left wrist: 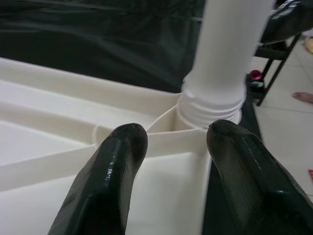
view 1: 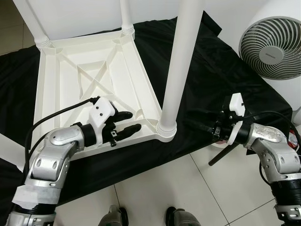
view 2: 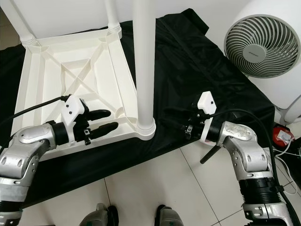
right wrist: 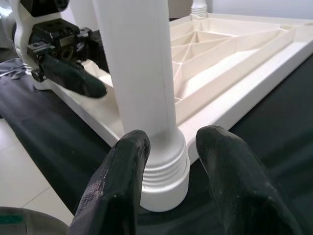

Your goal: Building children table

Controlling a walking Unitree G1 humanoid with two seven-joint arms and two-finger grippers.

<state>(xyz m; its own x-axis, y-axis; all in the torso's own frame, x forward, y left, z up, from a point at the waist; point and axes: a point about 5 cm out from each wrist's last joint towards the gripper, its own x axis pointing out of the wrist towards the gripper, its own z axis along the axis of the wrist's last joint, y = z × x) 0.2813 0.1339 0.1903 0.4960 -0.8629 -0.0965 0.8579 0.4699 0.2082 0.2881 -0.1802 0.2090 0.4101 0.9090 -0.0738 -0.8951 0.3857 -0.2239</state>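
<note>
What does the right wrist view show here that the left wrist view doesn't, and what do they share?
Right wrist view alone: the left gripper over the upturned white tabletop, and the cross-braced ribs on its underside. Left wrist view alone: a dark stand on the tiled floor beyond the cloth. Both: open black fingers framing the near corner leg at its ribbed collar, with the black cloth beneath.

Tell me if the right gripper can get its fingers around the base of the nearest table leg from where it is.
Probably yes. The right gripper is open, pointed at the leg where it screws into the upturned table, with only black cloth between.
</note>
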